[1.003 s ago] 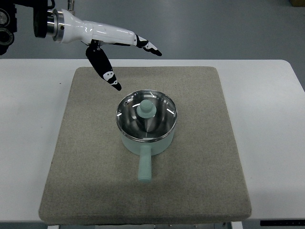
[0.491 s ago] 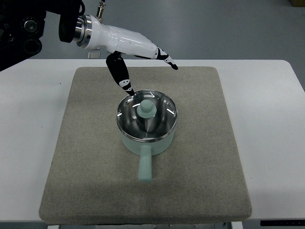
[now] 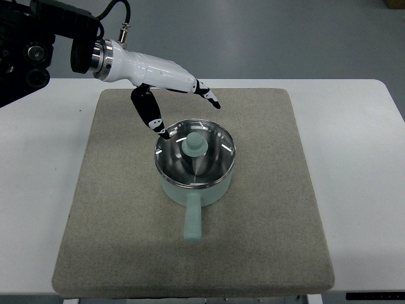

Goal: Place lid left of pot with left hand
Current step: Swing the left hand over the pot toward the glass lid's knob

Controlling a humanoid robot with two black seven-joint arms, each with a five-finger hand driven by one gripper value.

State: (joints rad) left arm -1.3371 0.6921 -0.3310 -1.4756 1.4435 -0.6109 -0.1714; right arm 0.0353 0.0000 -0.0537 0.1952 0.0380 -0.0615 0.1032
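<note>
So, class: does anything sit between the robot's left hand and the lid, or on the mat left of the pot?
Nothing visible. The left hand hovers open just up-left of the lid, which sits on the pot. The mat left of it is bare.

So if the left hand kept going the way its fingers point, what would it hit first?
Probably the lid on the pot: the left hand points down-right toward the lid's rim, though its height is unclear.

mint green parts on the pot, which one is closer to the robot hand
The round lid knob, at the glass lid's centre just below the open left hand. The long pot handle sticks out the opposite side.
</note>
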